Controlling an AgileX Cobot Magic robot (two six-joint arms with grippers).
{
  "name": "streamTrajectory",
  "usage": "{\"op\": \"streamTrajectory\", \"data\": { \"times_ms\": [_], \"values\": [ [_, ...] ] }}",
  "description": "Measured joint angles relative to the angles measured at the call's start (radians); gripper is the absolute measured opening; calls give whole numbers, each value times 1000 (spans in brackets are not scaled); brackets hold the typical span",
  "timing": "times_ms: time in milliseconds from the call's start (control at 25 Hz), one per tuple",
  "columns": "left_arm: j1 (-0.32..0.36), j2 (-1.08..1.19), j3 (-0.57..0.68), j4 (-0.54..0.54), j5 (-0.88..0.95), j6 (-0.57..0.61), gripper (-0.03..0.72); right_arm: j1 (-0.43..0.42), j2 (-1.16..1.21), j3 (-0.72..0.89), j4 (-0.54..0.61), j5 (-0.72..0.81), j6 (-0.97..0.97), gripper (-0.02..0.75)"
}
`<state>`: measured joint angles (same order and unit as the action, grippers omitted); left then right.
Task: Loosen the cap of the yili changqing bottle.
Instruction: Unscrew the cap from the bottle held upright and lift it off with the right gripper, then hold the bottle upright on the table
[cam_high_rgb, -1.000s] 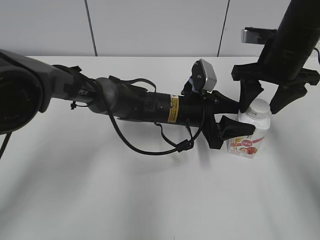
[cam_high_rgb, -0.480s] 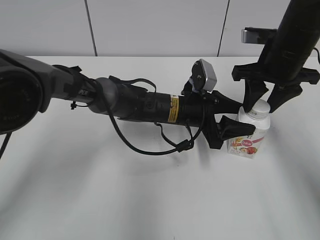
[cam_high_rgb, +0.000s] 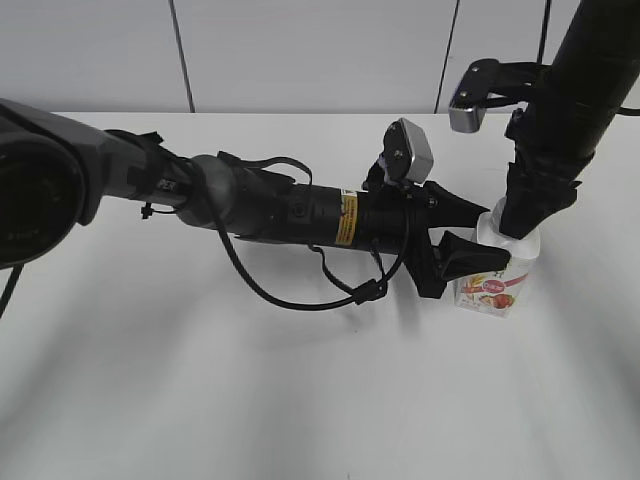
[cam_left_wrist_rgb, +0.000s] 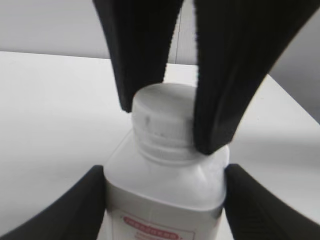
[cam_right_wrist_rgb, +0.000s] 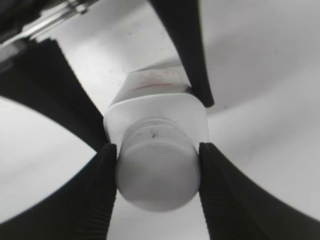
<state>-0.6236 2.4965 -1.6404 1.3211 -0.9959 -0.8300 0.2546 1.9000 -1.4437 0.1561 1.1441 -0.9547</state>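
1. The counter (cam_high_rgb: 250, 400) is a plain white surface, smooth and matte, with soft grey shadows under the arms.
2. Behind it stands a pale grey panelled wall (cam_high_rgb: 300, 50), split by thin dark vertical seams.
3. The yili changqing bottle (cam_high_rgb: 497, 270) stands upright on the counter toward the right side of the exterior view, its pink-red fruit label facing the camera.
4. The left gripper (cam_high_rgb: 470, 240) reaches in from the left on a long black arm lying low over the counter; its jaws pinch the bottle's body from both sides, as the left wrist view shows with a dark finger against each shoulder of the bottle (cam_left_wrist_rgb: 165, 195).
5. The right gripper (cam_high_rgb: 520, 215) comes down from above on a dark arm at the right edge of the exterior view.
6. Its jaws pinch the cap (cam_right_wrist_rgb: 157, 167): in the right wrist view the ribbed pads (cam_right_wrist_rgb: 102, 185) press against the cap's opposite sides.
7. The left wrist view shows the same grip from the side, with the white cap (cam_left_wrist_rgb: 162, 122) sitting on the neck between two dark fingers from above.
8. A loose black cable (cam_high_rgb: 290, 290) loops below the left arm, close to the counter.
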Motion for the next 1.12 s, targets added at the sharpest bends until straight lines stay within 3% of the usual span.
{"op": "streamTrajectory", "data": {
  "times_ms": [160,440,680,920,1120],
  "values": [
    [0,0,0,1,0,0,440,0,-1,-2,14,1,-317,393],
    [0,0,0,4,-2,0,438,-1,0,-85,66,62,-372,392],
    [0,0,0,4,-2,0,438,0,0,-173,56,65,-183,392],
    [14,0,0,8,-8,-1,438,-5,0,-199,-60,65,208,392],
    [60,0,0,14,-19,-3,438,-60,0,-199,-25,68,418,392]
  ]
}}
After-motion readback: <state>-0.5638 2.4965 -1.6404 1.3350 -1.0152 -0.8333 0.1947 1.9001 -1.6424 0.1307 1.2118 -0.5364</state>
